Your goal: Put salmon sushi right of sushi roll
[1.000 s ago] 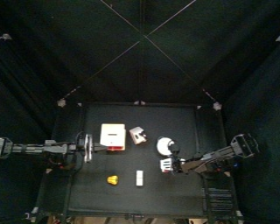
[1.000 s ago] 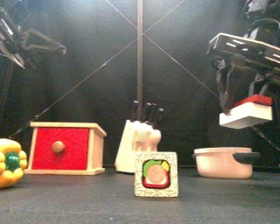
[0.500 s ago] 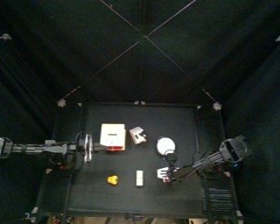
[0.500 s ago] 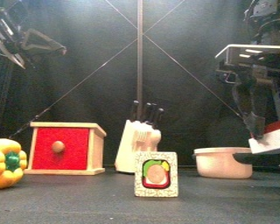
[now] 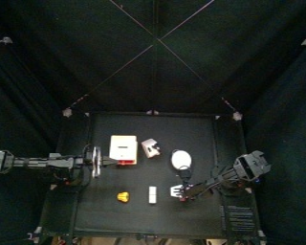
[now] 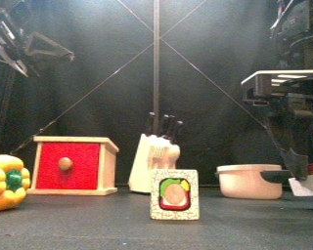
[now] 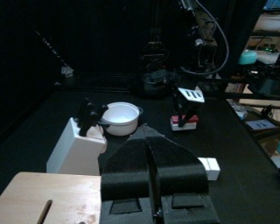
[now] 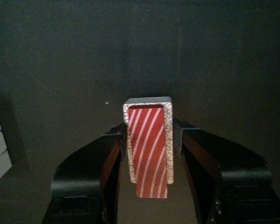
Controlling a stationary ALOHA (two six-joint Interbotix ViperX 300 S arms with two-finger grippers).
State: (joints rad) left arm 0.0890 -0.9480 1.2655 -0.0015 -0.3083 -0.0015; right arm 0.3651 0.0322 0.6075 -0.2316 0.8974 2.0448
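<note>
the right claw (image 8: 150,179) pinches the salmon sushi (image 8: 150,147) low over the surface (image 5: 207,206), right of the sushi roll (image 6: 175,193). let go while tilted and it could tip over. the left claw (image 7: 152,179) rests pressed together by the red drawer box (image 5: 122,148).

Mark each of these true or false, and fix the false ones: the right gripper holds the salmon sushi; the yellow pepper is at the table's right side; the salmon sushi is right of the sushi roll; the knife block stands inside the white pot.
1. The right gripper holds the salmon sushi. True.
2. The yellow pepper is at the table's right side. False: it is at the front left, left of the sushi roll.
3. The salmon sushi is right of the sushi roll. True.
4. The knife block stands inside the white pot. False: it stands on the table, between the red box and the pot.
</note>
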